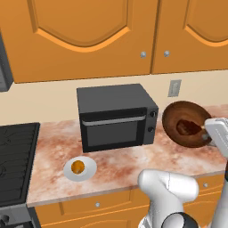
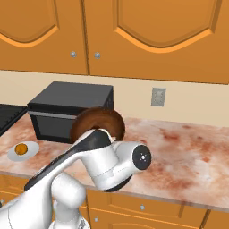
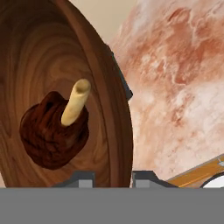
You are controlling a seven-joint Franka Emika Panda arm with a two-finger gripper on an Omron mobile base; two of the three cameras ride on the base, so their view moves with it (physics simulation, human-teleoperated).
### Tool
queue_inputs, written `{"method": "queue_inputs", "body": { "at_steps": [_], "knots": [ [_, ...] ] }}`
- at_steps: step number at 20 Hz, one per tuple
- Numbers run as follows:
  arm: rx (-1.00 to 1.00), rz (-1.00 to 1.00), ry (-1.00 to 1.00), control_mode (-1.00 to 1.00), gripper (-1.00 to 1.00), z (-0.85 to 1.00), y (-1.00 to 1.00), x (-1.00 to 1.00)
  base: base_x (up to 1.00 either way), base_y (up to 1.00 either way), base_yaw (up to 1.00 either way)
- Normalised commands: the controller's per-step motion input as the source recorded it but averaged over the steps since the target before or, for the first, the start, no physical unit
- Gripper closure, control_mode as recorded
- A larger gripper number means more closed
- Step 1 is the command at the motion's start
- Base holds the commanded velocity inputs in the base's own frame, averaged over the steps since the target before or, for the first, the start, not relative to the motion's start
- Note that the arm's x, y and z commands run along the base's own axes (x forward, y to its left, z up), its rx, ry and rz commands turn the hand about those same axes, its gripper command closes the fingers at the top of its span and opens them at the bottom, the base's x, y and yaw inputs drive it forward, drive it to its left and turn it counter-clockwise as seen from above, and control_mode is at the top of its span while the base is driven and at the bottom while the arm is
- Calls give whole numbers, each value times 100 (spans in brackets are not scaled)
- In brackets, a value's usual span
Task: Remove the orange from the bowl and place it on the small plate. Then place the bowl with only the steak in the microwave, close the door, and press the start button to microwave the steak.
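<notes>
You have the end effector (image 3: 113,177) clamped on the bowl (image 1: 185,122) rim, tilted and lifted right of the black toaster oven (image 1: 116,116); steak (image 1: 187,127) inside. Orange (image 1: 78,167) sits on the small plate (image 1: 89,168), front-left of the oven, on the surface (image 1: 147,156).

- Arm (image 2: 96,156): white with dark joints; rises from the near edge of the scene, bends at a raised elbow and reaches toward the far right.
- Wrist and hand (image 1: 219,133): white block at the right edge of the left base view, held above counter level.
- Gripper (image 3: 113,177): two dark finger tips nearly together, clamped on the rim of the bowl (image 3: 118,113), one tip on each side; the bowl stands tilted on edge.
</notes>
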Motion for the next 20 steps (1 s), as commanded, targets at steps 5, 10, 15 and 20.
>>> {"method": "queue_inputs", "body": {
  "at_steps": [5,10,15,20],
  "knots": [
    [-9,0,10,-100,100,1,99,-4,0,0,0],
    [-12,6,16,-100,100,0,79,0,0,0,0],
    [-3,8,8,100,100,0,28,-6,-11,1,1],
    [0,0,0,100,100,0,0,0,-97,48,1]
  ]
}}
